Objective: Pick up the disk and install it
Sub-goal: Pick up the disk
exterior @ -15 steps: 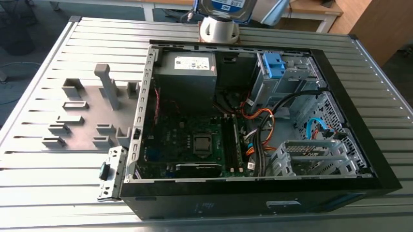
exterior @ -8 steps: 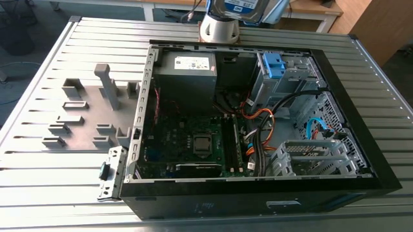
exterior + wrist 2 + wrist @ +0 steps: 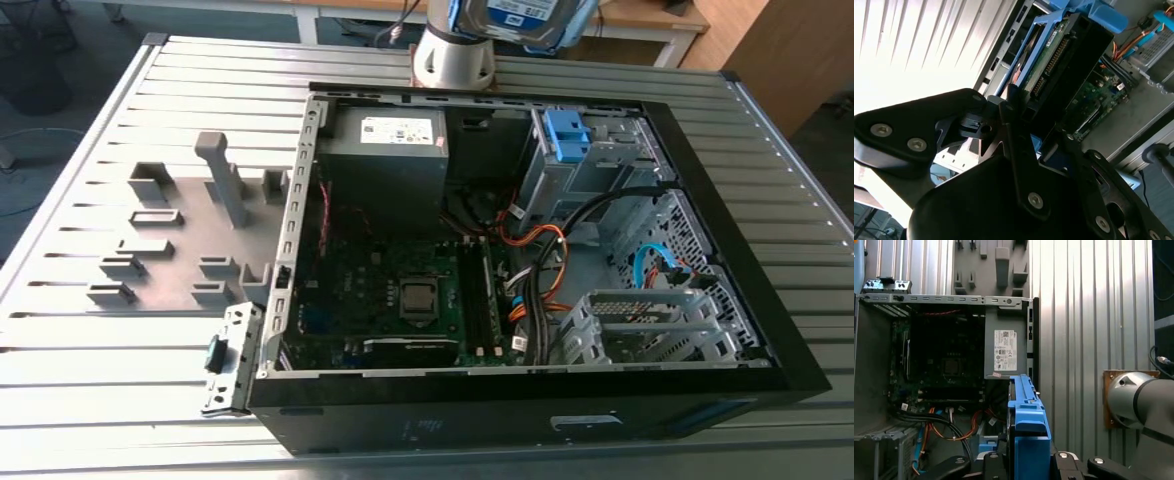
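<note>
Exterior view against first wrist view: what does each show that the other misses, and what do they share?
Exterior view alone: the black front panel of the computer case, and the labelled face of the disk, beyond the case's far wall.
First wrist view alone: the tool shut on the disk, whose blue carrier faces the camera edge-on.
Both: the open case interior with the power supply, motherboard and orange cables, plus the grey fixture plate on the slatted table.
</note>
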Controlling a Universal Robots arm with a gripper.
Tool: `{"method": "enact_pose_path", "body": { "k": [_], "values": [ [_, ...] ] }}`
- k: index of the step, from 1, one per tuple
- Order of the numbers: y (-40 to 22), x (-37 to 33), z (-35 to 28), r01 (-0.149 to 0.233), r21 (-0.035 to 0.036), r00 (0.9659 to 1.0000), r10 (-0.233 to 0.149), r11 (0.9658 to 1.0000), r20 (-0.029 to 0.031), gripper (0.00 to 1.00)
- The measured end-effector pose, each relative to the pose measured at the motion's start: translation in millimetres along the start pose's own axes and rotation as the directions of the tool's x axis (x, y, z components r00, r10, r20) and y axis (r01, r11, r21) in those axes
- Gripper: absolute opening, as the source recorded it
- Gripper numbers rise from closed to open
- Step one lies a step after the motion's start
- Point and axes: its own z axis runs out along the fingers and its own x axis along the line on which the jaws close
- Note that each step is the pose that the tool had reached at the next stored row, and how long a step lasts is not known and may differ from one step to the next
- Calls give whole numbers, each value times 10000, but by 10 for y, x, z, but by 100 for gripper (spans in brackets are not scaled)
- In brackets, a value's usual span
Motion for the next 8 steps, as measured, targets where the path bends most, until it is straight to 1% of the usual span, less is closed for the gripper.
{"method": "enact_pose_path", "body": {
  "k": [8],
  "values": [
    [-258,-1,-13,-3,-28,10000,3,10000,0,36]
  ]
}}
